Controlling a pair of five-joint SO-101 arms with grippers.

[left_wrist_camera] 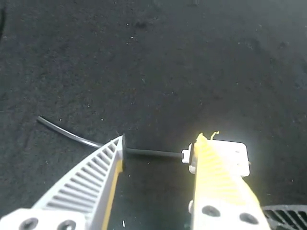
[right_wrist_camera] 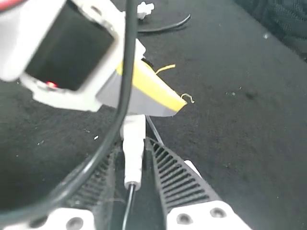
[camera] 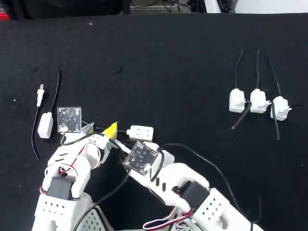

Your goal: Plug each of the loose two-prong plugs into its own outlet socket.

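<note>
A white plug body [right_wrist_camera: 133, 158] with a black cord stands between the fingers of my right gripper [right_wrist_camera: 133, 143], which is shut on it. In the high view a white block [camera: 141, 132] lies just ahead of the right gripper [camera: 144, 143]. My left gripper [left_wrist_camera: 160, 141] is open and straddles a thin black cord [left_wrist_camera: 148, 153]. Its yellow finger [left_wrist_camera: 216, 182] lies over the white block [left_wrist_camera: 235, 153] at that cord's end. The left gripper [camera: 99, 129] sits close beside the right one. Another loose plug [camera: 41, 95] lies at the far left.
A white block [camera: 45, 125] on a black cord lies next to the far-left plug. Three white socket units [camera: 258, 101] with cords stand in a row at the right. The black mat's middle and far side are bare. The two arms crowd the near edge.
</note>
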